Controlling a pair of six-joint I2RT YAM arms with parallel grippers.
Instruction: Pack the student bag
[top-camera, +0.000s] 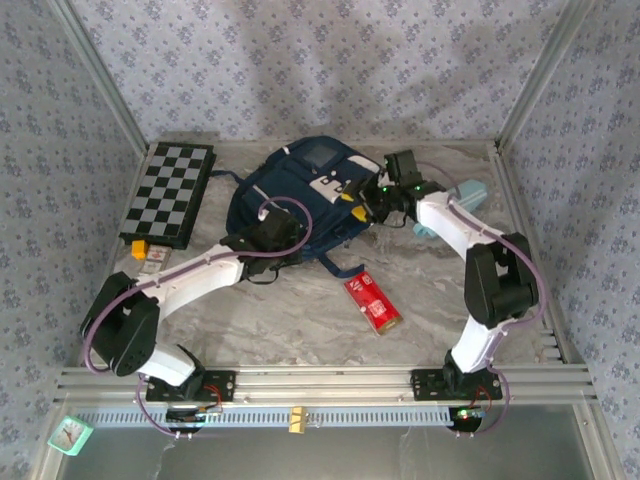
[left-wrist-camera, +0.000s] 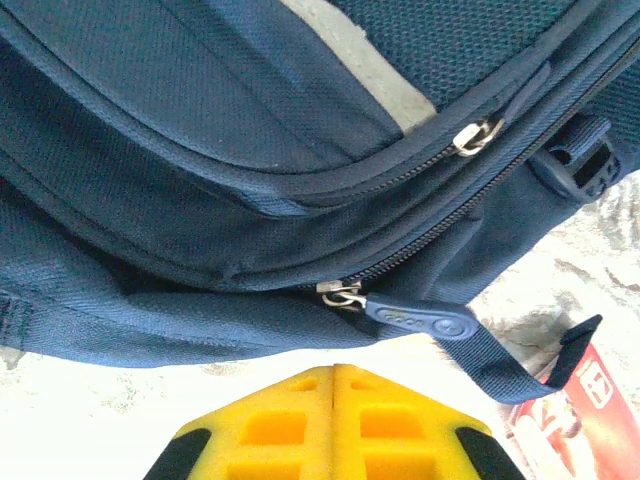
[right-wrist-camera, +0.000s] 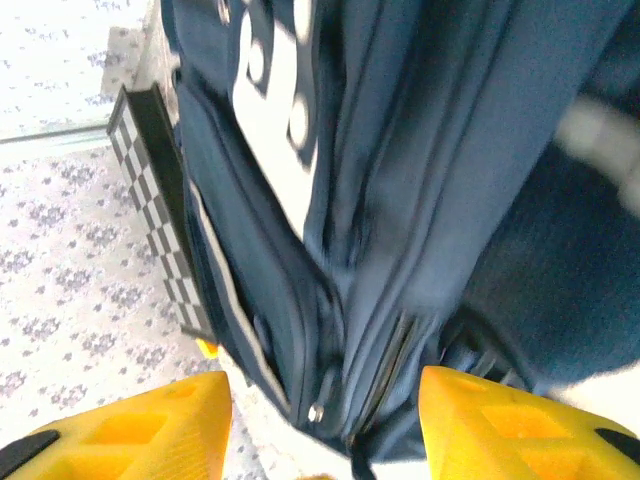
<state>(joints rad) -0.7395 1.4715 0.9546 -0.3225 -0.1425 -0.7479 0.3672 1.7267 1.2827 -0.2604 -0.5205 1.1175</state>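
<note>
At the far left corner of the table (top-camera: 300, 330) a chessboard (top-camera: 168, 195) is laid flat, with a small yellow piece (top-camera: 139, 247) just beside its near end. The left gripper (left-wrist-camera: 333, 420) is seen pressed shut with nothing between its fingers, poised just short of the bag's near edge, where a zip pull (left-wrist-camera: 345, 297) is found.

The student bag (top-camera: 300, 190) is laid at the far middle of the table, front patch upward. In the left wrist view the zips that can be seen look drawn closed, though the main opening cannot be fully judged.

Near the middle of the table a red packet (top-camera: 372, 302) is left outside the bag, close to a strap. The right gripper (right-wrist-camera: 325, 420) is held at the bag's right side with its jaws parted about the zipped edge; no firm hold can be made out. A light-blue pencil case (top-camera: 470, 195) lies near the right edge.

Packing is judged barely begun: opening the bag and loading every loose item remain.
</note>
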